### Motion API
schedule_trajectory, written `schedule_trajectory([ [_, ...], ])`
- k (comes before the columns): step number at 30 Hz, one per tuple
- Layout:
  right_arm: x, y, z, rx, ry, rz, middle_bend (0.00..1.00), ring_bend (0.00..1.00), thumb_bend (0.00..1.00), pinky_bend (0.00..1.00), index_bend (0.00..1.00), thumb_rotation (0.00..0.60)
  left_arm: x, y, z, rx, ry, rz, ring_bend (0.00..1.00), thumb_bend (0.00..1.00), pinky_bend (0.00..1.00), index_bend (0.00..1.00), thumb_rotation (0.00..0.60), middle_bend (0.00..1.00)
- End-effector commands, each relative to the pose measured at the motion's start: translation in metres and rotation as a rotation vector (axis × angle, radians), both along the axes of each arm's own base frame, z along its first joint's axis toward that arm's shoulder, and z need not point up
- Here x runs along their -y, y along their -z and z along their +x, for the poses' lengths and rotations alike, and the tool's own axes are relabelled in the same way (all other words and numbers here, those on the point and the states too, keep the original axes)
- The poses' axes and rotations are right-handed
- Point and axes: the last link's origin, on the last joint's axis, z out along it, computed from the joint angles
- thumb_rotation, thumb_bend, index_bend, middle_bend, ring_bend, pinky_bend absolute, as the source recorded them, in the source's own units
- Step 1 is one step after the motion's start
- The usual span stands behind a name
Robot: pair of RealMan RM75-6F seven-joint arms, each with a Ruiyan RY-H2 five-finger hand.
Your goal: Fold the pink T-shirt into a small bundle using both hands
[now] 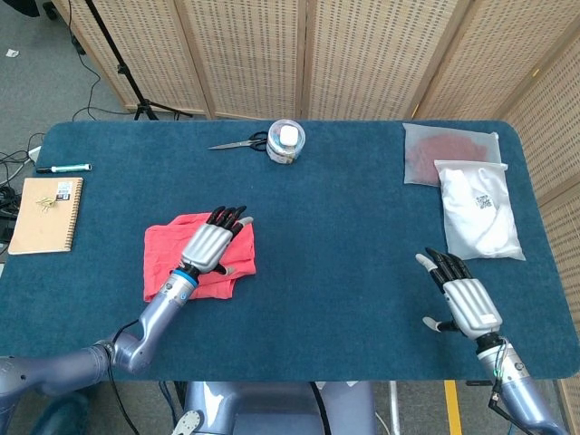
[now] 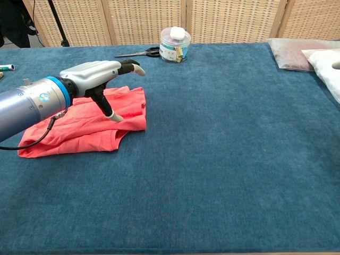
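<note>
The pink T-shirt [image 1: 163, 258] [image 2: 79, 127] lies crumpled and partly folded on the blue table, left of centre. My left hand [image 1: 215, 243] [image 2: 95, 74] hovers flat over the shirt's right edge, fingers stretched out and apart, thumb pointing down at the cloth; it holds nothing. My right hand [image 1: 462, 297] rests open near the table's front right, far from the shirt, palm down with fingers spread. The chest view does not show it.
A round container [image 1: 285, 141] and scissors [image 1: 237, 142] sit at the back centre. Two plastic bags [image 1: 478, 207] lie at the right. A notebook [image 1: 45, 214] and a marker [image 1: 63, 168] lie at the far left. Wicker screens stand behind the table.
</note>
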Motion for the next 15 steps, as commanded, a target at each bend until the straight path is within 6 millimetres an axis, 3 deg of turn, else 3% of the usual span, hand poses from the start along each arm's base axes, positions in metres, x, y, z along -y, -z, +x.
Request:
schedule_trajectory([
  [1, 0.0001, 0.0009, -0.0004, -0.002, 0.002, 0.003, 0.00, 0.00, 0.00, 0.00, 0.00, 0.600, 0.0083, -0.0009, 0.0012, -0.007, 0.028, -0.030, 0.00, 0.09, 0.00, 0.00, 0.600, 0.00],
  [11, -0.0005, 0.0020, -0.0002, -0.006, 0.003, 0.006, 0.00, 0.00, 0.00, 0.00, 0.00, 0.600, 0.0176, -0.0025, -0.0007, -0.037, 0.057, -0.060, 0.00, 0.09, 0.00, 0.00, 0.600, 0.00],
  [15, -0.0005, 0.0019, -0.0002, -0.005, 0.003, 0.005, 0.00, 0.00, 0.00, 0.00, 0.00, 0.600, 0.0120, -0.0098, 0.0021, 0.007, 0.045, -0.011, 0.00, 0.09, 0.00, 0.00, 0.600, 0.00],
])
